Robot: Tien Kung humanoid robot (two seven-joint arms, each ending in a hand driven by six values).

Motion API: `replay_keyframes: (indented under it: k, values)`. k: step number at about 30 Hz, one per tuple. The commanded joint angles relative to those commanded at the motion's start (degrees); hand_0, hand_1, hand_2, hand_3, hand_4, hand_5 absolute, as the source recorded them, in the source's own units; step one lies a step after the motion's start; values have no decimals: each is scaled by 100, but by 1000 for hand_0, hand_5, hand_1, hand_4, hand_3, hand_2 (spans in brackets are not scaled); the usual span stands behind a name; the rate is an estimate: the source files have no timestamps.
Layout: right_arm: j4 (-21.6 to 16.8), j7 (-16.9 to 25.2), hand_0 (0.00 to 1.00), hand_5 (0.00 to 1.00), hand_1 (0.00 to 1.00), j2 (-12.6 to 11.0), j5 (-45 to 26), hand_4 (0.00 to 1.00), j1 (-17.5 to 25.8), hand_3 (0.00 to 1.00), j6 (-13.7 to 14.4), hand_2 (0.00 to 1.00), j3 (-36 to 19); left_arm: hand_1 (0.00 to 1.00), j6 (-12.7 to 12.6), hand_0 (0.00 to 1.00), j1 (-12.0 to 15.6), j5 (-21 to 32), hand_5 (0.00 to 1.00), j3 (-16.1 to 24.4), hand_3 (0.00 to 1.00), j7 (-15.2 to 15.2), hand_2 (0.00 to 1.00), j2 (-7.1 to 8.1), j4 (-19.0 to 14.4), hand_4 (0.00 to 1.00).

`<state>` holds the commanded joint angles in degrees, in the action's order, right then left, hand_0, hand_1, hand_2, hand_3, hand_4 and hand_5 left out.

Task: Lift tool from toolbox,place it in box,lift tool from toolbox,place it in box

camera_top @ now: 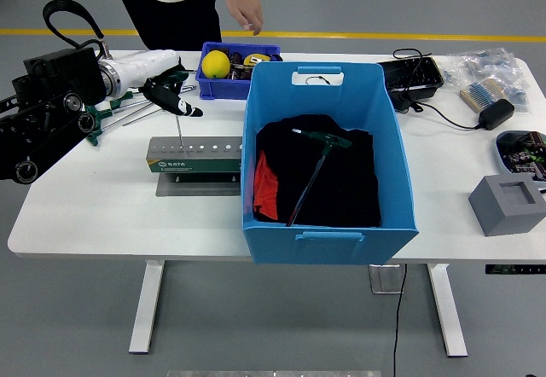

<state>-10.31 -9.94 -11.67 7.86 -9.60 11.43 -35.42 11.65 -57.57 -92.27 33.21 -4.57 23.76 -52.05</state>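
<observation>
Above toolbox (194, 154) — left hand (166, 97) (gripping tool (178, 121))

The table (102, 215) is white. On it the big box (328, 202) is bright blue, lined with black cloth (337, 181) showing a red patch (265, 188) at the box's left wall; a green-handled tool (324, 142) with a silvery shaft lies on the cloth. Left of the box, the tool holder (193, 157) is grey metal with a green label strip. Behind the holder, the left hand (167, 100) is black, its forearm white. Behind the box's left corner a small bin (207, 83) is dark blue, with a yellow ball (215, 64) inside.
</observation>
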Motion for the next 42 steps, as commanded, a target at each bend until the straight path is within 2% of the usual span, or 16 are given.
replay_keyframes:
  k: [10,17,24,30,35,40,42]
  values:
    - [0,9,675,670,669,20,-89,792,51,563,6,716,114,2,101,18,-18,-88,579,58,45,54,2,52,-166,803]
    - [0,1,675,671,673,30,-90,791,83,563,6,716,133,2,101,16,-11,-217,618,108,45,225,2,89,-284,790]
    - [0,-5,674,671,672,32,-78,790,85,563,5,717,122,2,32,17,-15,-513,610,183,45,493,2,118,-430,776]
    - [0,-9,675,670,672,24,-49,790,59,563,2,716,79,2,225,26,-69,-622,615,341,49,794,2,154,-526,769]
    - [0,-2,675,670,671,13,-55,791,40,563,0,716,62,2,308,27,-169,-574,621,434,50,872,2,171,-587,775]
    - [0,-4,675,670,671,0,-29,791,26,563,-3,716,43,2,227,27,-278,-473,621,514,50,960,2,92,-735,775]
    - [0,-6,674,670,671,-6,-10,791,19,563,-6,716,37,2,133,27,-348,-418,626,484,52,1035,2,-61,-739,781]
